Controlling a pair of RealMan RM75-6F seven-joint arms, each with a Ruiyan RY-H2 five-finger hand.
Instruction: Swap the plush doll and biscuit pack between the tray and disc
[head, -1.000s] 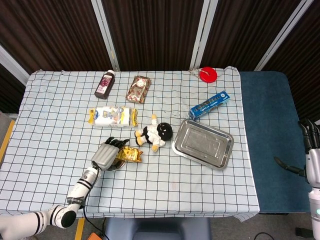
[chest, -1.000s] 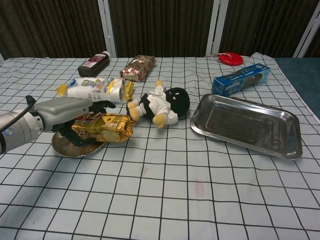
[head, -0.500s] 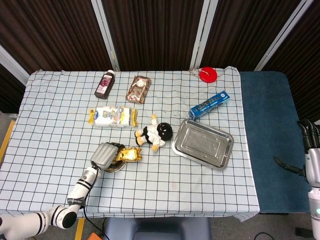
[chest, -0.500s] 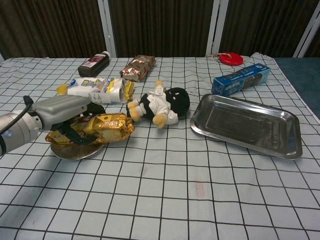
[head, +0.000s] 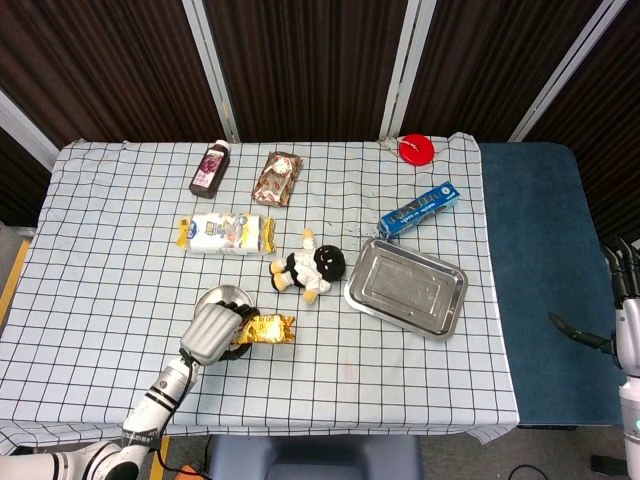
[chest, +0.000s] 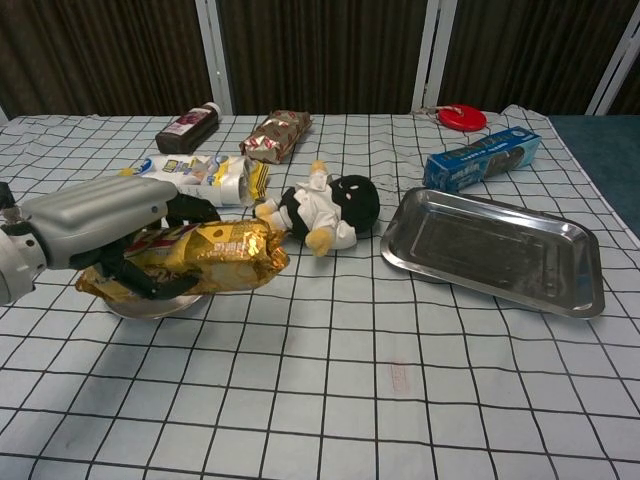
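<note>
My left hand (head: 210, 331) (chest: 95, 220) grips the gold biscuit pack (head: 265, 328) (chest: 215, 256) and holds it lifted just above the small metal disc (head: 227, 297) (chest: 150, 302). The plush doll (head: 308, 268) (chest: 325, 208), black-headed with a white body, lies on the cloth between the disc and the empty steel tray (head: 406, 287) (chest: 492, 248). My right hand (head: 625, 280) hangs off the table's right side with its fingers apart and nothing in it.
At the back lie a dark bottle (head: 209, 169), a brown snack bag (head: 277, 178), a white and yellow packet (head: 225, 233), a blue box (head: 419, 209) and a red lid (head: 416, 149). The checkered cloth's front edge runs below my left forearm.
My left hand closed on the biscuit pack, raised it off the disc and drew it toward the front of the table. The doll and tray have not moved.
</note>
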